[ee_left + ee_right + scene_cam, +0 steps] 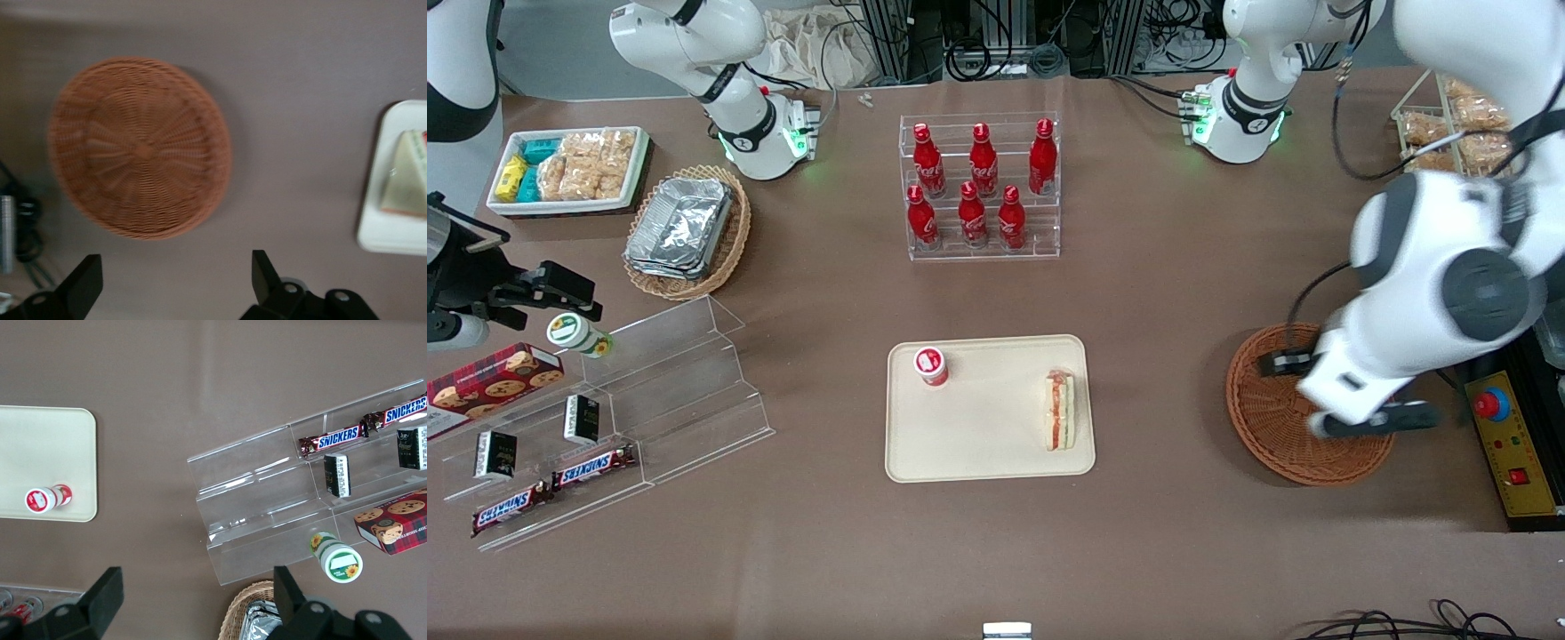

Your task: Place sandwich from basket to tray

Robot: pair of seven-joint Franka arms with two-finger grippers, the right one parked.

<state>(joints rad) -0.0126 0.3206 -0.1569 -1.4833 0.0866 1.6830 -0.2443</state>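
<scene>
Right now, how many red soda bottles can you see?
6, all in the clear rack: three on its upper step, three on its lower step. None looks hidden. The claw hovers over the basket.

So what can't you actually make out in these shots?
- Front view: part of the basket is covered by the working arm, and the gripper over it is motion-blurred.
- Left wrist view: the tray and sandwich are cut off by the frame edge. The open jaws hold nothing.
- Front and right wrist views: the label on the small red-capped cup on the tray is too small to read.
</scene>
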